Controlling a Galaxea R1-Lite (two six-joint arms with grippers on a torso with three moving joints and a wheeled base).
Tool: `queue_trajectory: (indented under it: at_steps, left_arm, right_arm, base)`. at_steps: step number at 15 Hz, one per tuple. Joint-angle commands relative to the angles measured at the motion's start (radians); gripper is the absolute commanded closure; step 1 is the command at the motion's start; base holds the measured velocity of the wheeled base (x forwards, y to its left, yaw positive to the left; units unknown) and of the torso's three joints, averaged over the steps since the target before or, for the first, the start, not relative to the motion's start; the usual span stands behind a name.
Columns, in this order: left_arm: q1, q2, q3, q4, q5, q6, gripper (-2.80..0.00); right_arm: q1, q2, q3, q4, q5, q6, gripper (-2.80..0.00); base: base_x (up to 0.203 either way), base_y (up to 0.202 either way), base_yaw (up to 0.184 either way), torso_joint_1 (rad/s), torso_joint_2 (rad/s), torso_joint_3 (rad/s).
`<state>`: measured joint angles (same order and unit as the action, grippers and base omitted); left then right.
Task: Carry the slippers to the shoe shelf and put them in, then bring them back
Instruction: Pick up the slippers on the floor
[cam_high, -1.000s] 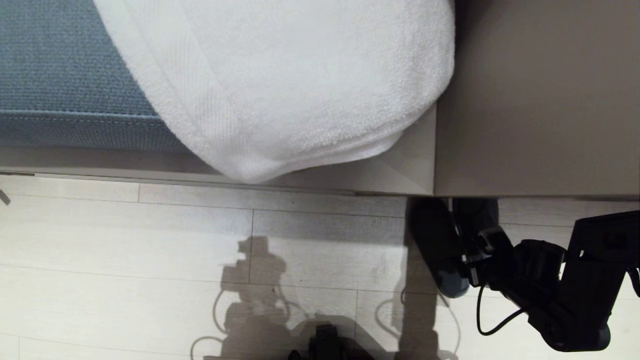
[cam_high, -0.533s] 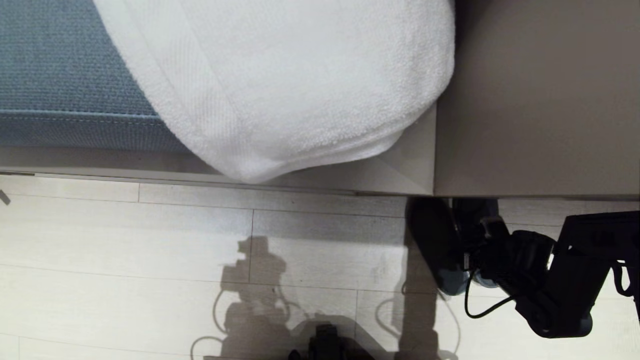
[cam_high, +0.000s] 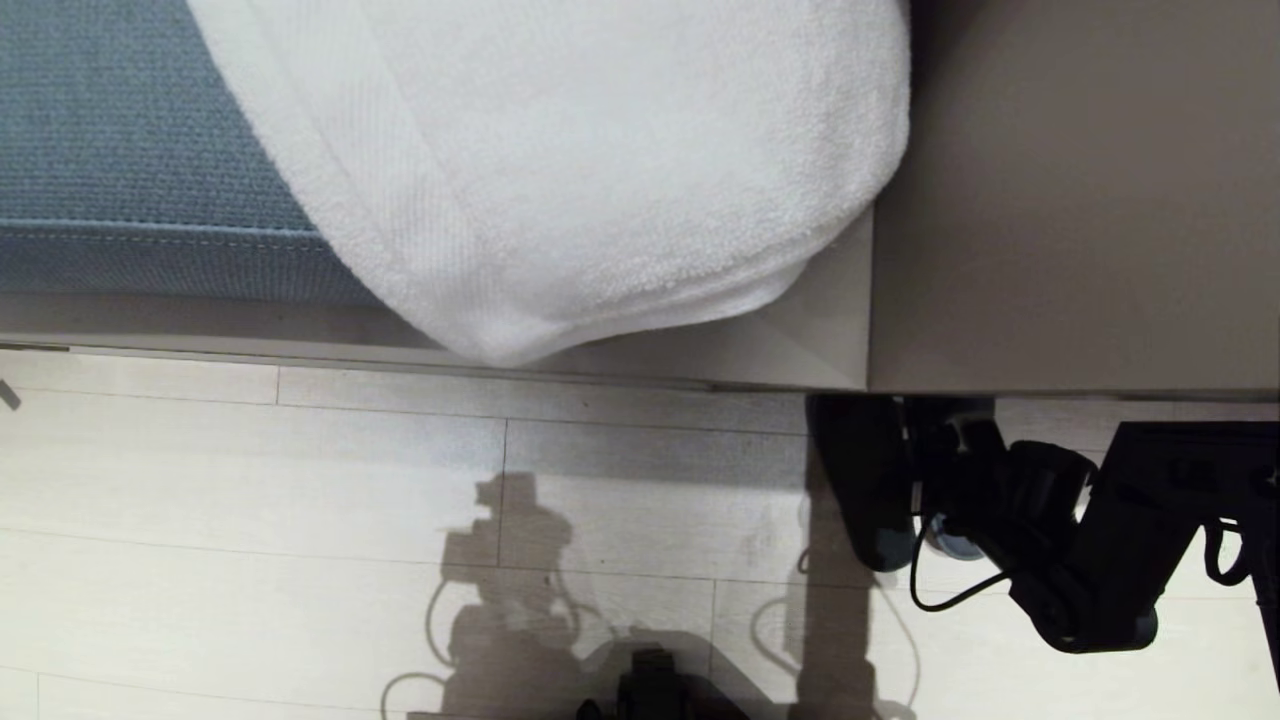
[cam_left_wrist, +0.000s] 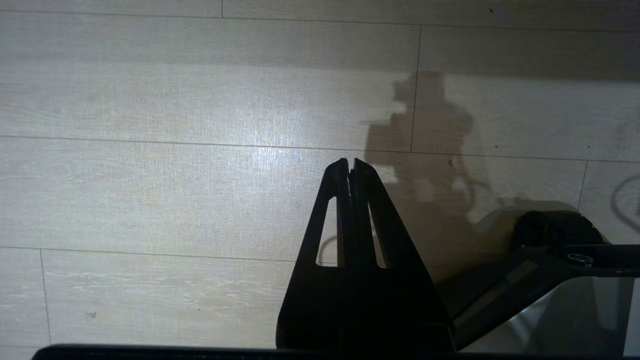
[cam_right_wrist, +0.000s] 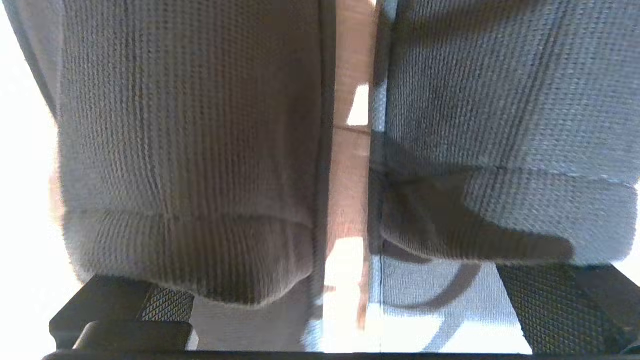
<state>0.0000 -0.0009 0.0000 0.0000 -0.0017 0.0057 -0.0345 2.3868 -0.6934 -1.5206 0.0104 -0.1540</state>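
At lower right of the head view, the pair of dark blue-grey soft fabric slippers (cam_high: 872, 480) lies on the pale wood-plank floor (cam_high: 300, 480), toes running up under the front edge of the grey-beige laminate shelf unit (cam_high: 1070, 200), heels toward the frame bottom; long axis roughly vertical in the frame. The right gripper (cam_high: 935, 490) sits right at the heel ends, arm coming in from the right edge, so the slippers lie up and left of the claw. Right wrist view: both knit uppers (cam_right_wrist: 190, 150) fill the frame side by side with a thin strip of floor between, black fingers (cam_right_wrist: 120, 320) spread about as wide as they go, one outside each slipper, bracketing the pair; whether the pads actually press fabric I can't tell. Likely a two-shoe pinch across the pair's width. Right slipper mostly hidden behind the wrist in head view; shelf bay interior not visible. A white terry towel (cam_high: 600, 150) drapes over the blue woven bench cushion (cam_high: 110, 150) upper left. Left gripper (cam_left_wrist: 351, 165) hangs closed and empty over bare floor, well away; right arm is the nearer.
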Motion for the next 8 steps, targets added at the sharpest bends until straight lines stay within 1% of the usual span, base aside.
queue_trajectory:
  at_steps: [1, 2, 5, 8]
  left_arm:
    - [0.0, 0.001, 0.0, 0.0, 0.0, 0.0, 0.0]
    - [0.0, 0.001, 0.0, 0.0, 0.0, 0.0, 0.0]
    - [0.0, 0.001, 0.0, 0.0, 0.0, 0.002, 0.0]
    - [0.0, 0.001, 0.0, 0.0, 0.002, 0.005, 0.0]
  right_arm:
    - [-0.001, 0.019, -0.017, -0.009, 0.002, 0.001, -1.53]
    - [-0.001, 0.031, -0.03, -0.009, 0.002, 0.002, 0.0]
    - [-0.008, 0.055, -0.071, -0.009, 0.007, 0.002, 0.0]
    - [-0.012, 0.052, -0.086, -0.009, 0.034, 0.002, 0.0]
  base:
    - [0.0, 0.0, 0.0, 0.0, 0.0, 0.0]
    - [0.0, 0.0, 0.0, 0.0, 0.0, 0.0]
    - [0.0, 0.0, 0.0, 0.0, 0.0, 0.0]
    - [0.0, 0.0, 0.0, 0.0, 0.0, 0.0]
